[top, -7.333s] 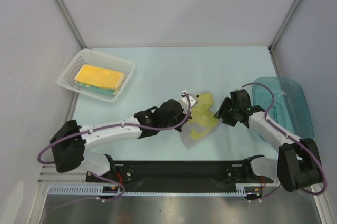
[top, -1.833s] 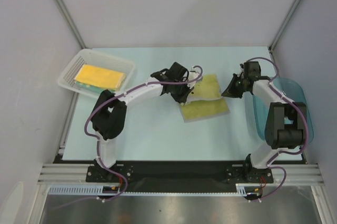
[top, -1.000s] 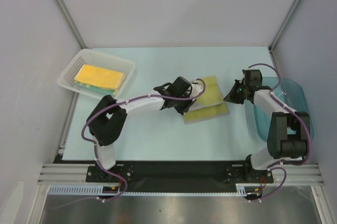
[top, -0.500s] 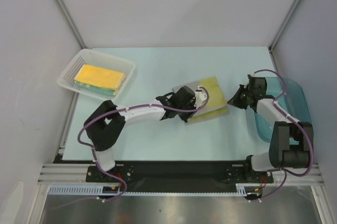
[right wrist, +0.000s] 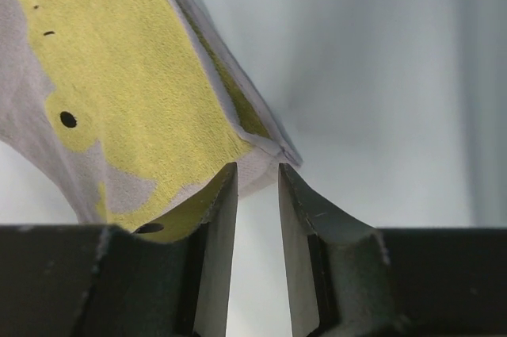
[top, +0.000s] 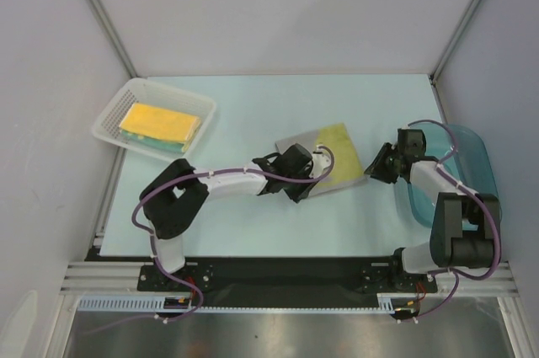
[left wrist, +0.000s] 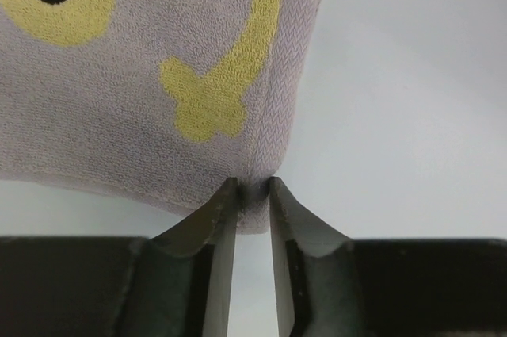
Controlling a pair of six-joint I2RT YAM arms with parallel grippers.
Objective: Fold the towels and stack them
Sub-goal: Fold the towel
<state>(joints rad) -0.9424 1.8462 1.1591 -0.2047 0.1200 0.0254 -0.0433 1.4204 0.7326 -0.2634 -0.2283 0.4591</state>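
Note:
A pale chick-face towel [top: 330, 154], grey-lilac with yellow patches, lies on the table in the middle, partly folded over itself. My left gripper [top: 305, 183] is slightly open at its near-left corner; in the left wrist view the jaws are parted at the towel's hem [left wrist: 255, 194]. My right gripper [top: 370, 169] is partly open at its right corner; in the right wrist view that corner [right wrist: 261, 164] sits between the fingertips. Folded towels, an olive-yellow one [top: 158, 120] over a teal one [top: 171, 146], lie stacked in the white mesh basket [top: 110, 115].
The blue translucent tub [top: 470, 164] stands at the right table edge, just behind my right arm. The basket stands at the far left. Grey walls close in the table on three sides.
Both grippers have moved toward the near side with the towel's corners held, and the towel has been drawn over itself, showing more grey underside at its far left.

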